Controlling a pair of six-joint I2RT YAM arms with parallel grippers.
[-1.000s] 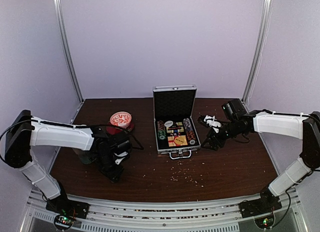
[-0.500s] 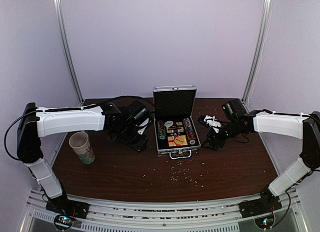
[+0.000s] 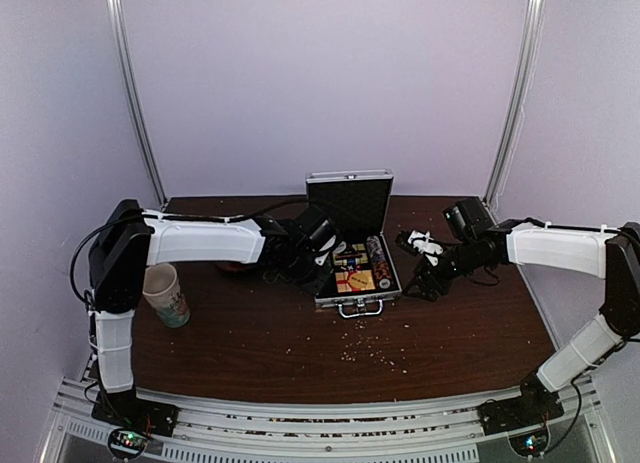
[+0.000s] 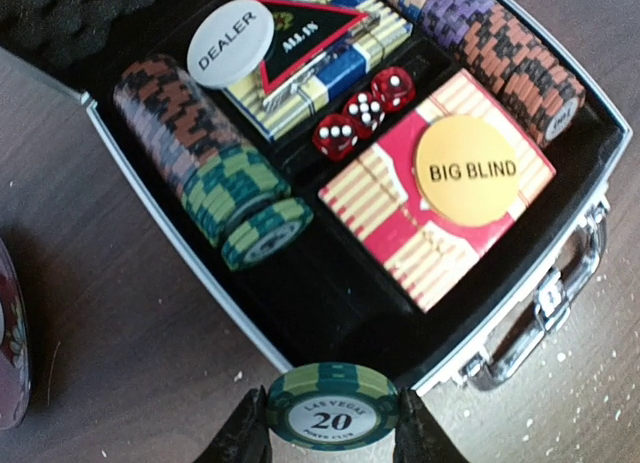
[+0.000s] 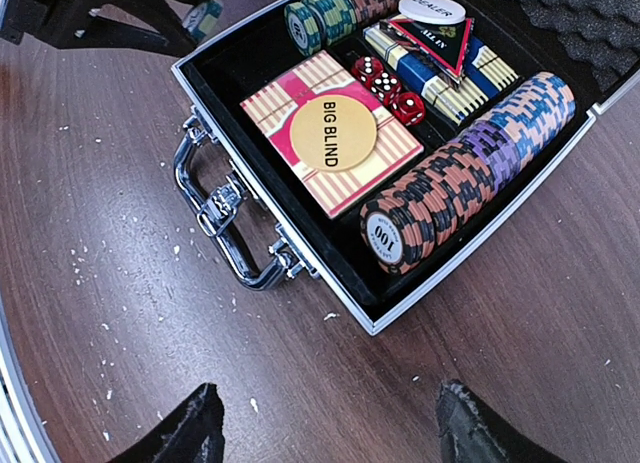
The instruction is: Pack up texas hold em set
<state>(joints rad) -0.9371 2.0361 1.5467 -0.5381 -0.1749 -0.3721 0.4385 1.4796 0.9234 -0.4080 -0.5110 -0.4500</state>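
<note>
The silver case (image 3: pixel 352 295) lies open in the middle of the table, lid (image 3: pixel 348 203) upright. Inside, the left wrist view shows two rows of chips (image 4: pixel 190 153), a red-yellow card box (image 4: pixel 400 238) under a yellow BIG BLIND disc (image 4: pixel 467 170), three red dice (image 4: pixel 365 113) and a white DEALER disc (image 4: pixel 230 43). My left gripper (image 4: pixel 333 428) is shut on a green "20" chip (image 4: pixel 333 406), held just outside the case's rim (image 4: pixel 150 186) at its front left corner. My right gripper (image 5: pixel 325 423) stands open over bare table beside the case's right rim (image 5: pixel 480 226).
A patterned paper cup (image 3: pixel 166 294) stands at the left. A red-and-white bowl (image 4: pixel 8 353) peeks in behind my left arm. Pale crumbs (image 3: pixel 365 348) are scattered in front of the case handle (image 3: pixel 352 307). Metal posts and walls close the back corners.
My left arm has swung from the front left, past the cup and bowl, to the case's left side. The right arm has not moved.
</note>
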